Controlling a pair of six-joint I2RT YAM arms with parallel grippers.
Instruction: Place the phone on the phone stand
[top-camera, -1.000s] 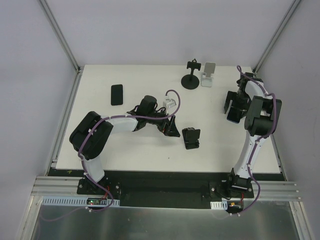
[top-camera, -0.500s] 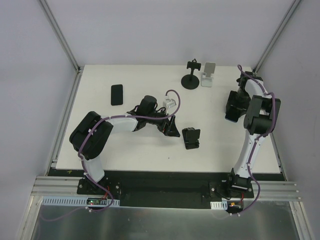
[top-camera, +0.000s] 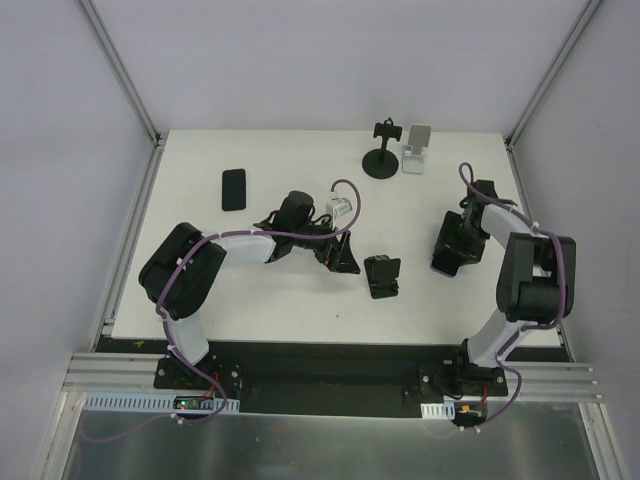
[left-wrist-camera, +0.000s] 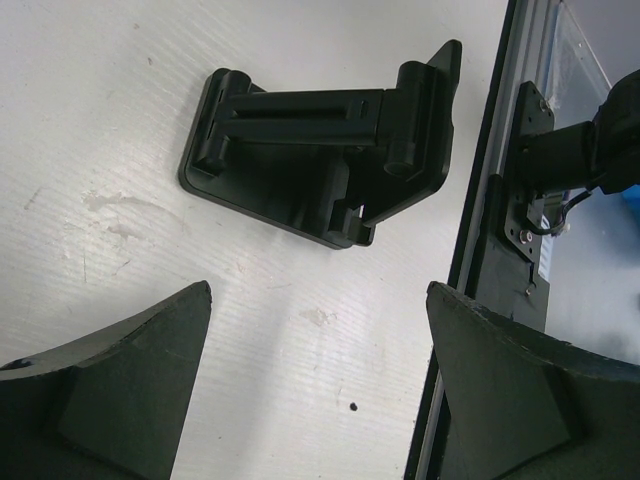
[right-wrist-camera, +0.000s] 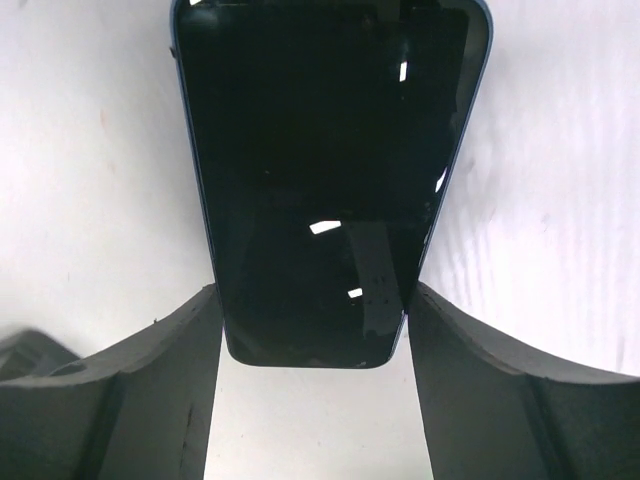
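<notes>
a dark-screened smartphone with a blue rim (right-wrist-camera: 320, 180) sits right of centre in the overhead view, pinched by the right gripper (right-wrist-camera: 312, 300). seen from the wrist, the two grey fingers press against its long edges near one short end, closed to just the phone's width. most of the body sticks out past them, which i'd judge leaves it free to slide onto a rest. whether it has left the white table (top-camera: 300, 300) cannot be told.

just left of it in the overhead view, near the middle, stands a black fold-out plastic phone stand (left-wrist-camera: 320, 160) with a hinged arm and a small lip. it holds nothing, and looks the likeliest target, being nearest.

the left gripper (left-wrist-camera: 318, 292) hovers beside that stand, fingers spread wide and grasping nothing, perhaps ready to steady it.

at the upper edge are a black round-based clamp stand (top-camera: 383, 150) and a white angled stand (top-camera: 417, 150), side by side and both bare. a second, all-black phone (top-camera: 233, 188) lies flat at upper left.
</notes>
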